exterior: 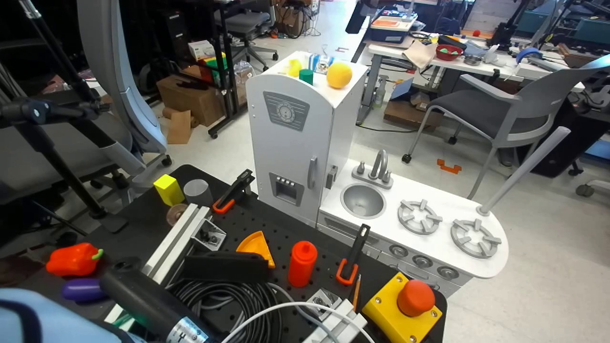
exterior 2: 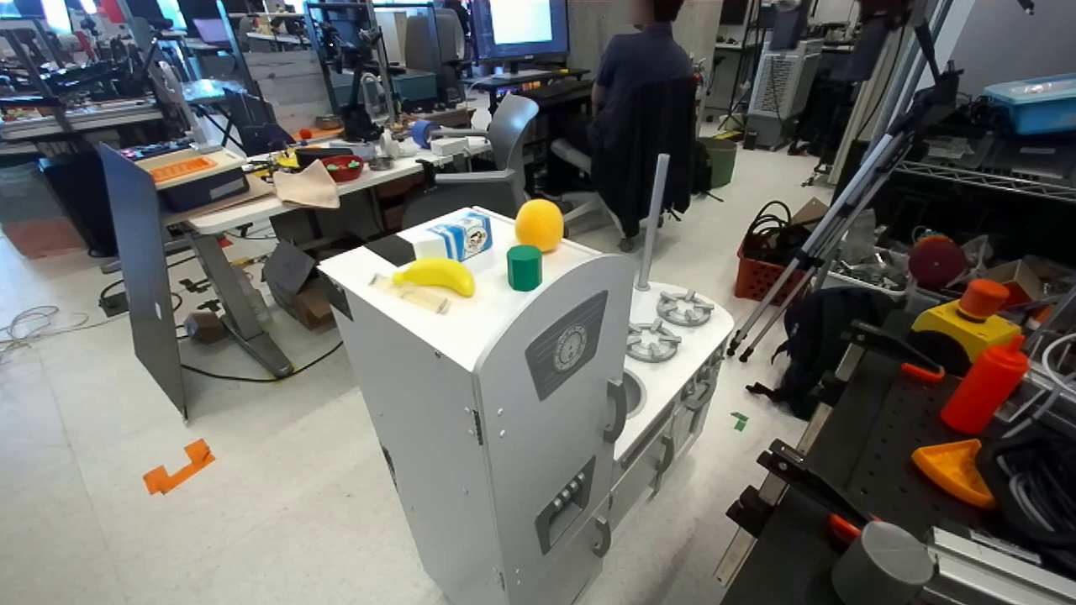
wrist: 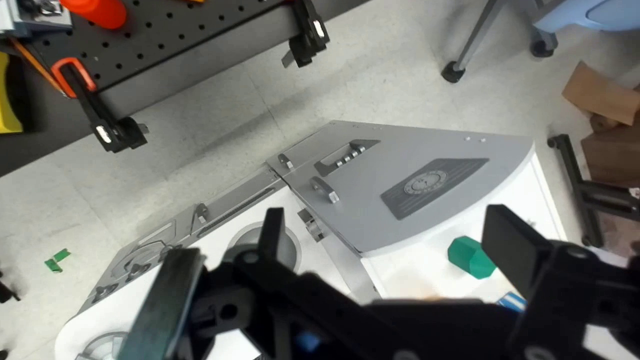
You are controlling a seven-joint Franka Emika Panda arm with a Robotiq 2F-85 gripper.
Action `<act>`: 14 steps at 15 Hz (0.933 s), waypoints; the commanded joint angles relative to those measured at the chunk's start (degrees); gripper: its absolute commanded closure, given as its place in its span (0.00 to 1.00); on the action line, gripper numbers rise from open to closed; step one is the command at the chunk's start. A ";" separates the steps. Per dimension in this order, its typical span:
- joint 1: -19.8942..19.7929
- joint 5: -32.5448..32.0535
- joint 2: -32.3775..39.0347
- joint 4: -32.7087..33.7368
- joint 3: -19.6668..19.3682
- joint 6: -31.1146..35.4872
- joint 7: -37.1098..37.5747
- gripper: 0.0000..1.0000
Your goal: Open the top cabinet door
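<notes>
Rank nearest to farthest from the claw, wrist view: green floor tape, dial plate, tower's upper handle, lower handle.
1. Dial plate, high on the top cabinet door
2. Upper handle, farther down it
3. Lower handle, below that one
4. Green floor tape, image-left

My gripper (wrist: 385,217): I am showing smooth, mostly matt black surfaces. Top cabinet door (exterior: 290,147): it is presenting a smooth, low-sheen, painted-looking face. Red bottle (exterior: 302,264): I am reading smooth plastic. Bell pepper (exterior: 75,260): it is gleaming, glossy, plastic-looking. Rail (exterior: 174,243): it is showing bare pale metal. Pegboard (exterior: 281,226): it is looking matt, pierced with holes. Cardboard box (exterior: 200,100): it is appearing matt and papery. Jacket (exterior 2: 649,139): it is hanging in dull black cloth. Floor (exterior: 548,238): it is looking matt and speckled.
</notes>
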 commanded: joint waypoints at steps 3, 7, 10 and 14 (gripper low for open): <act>-0.39 3.11 19.14 14.95 0.26 1.38 5.43 0.00; 0.40 2.32 30.23 25.13 0.80 0.82 11.99 0.00; 1.40 1.26 36.71 30.93 0.91 -0.14 15.99 0.00; 2.90 1.00 42.30 35.25 0.89 0.24 18.95 0.00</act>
